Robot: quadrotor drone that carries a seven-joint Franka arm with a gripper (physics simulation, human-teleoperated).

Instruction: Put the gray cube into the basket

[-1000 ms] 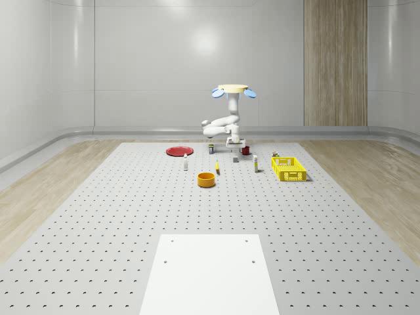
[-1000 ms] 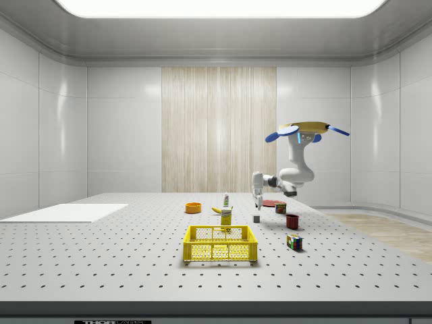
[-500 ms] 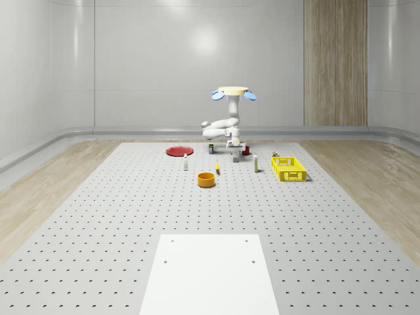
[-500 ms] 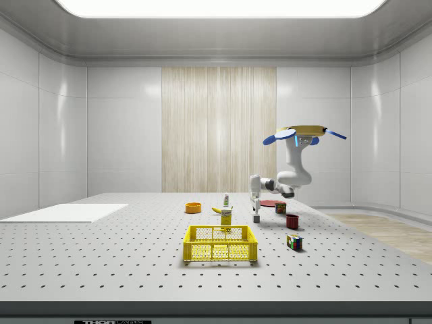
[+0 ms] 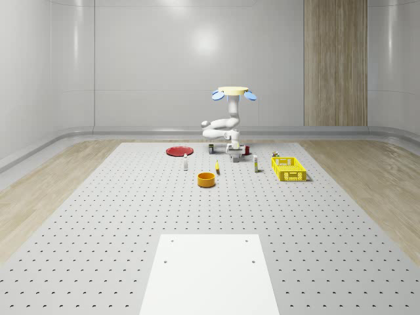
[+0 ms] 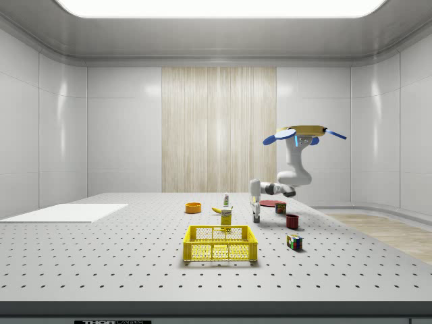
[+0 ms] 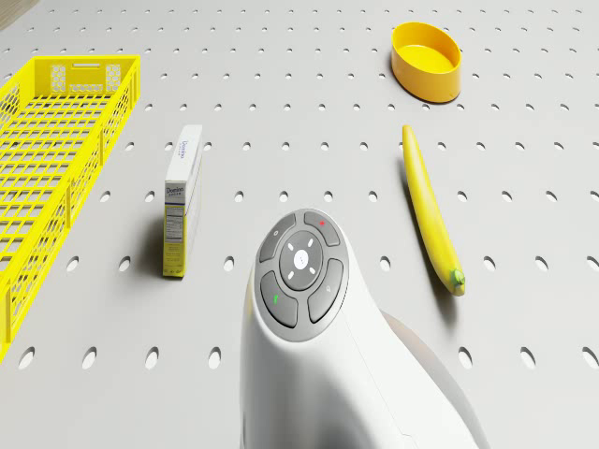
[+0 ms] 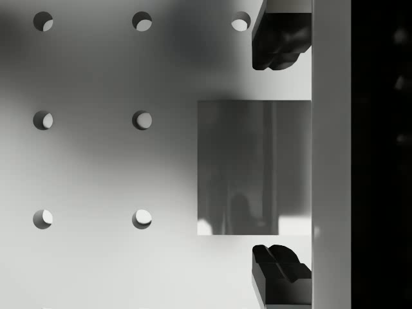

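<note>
While hovering above the perforated grey table [image 5: 131, 216], lowered around small smooth grey cube [image 8: 254, 167], gripper [image 8: 281, 154] fingers [image 8: 280, 38] spread, unclenched. Likely light, rigid, slippery (flat opposite faces best); yellow wire basket [image 5: 289, 168] near.

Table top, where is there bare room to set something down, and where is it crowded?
Free: the broad stretch of table between the orange bowl and the white sheet. Crowded: around the end effector over the gray cube, between the red plate, banana and yellow basket.
</note>
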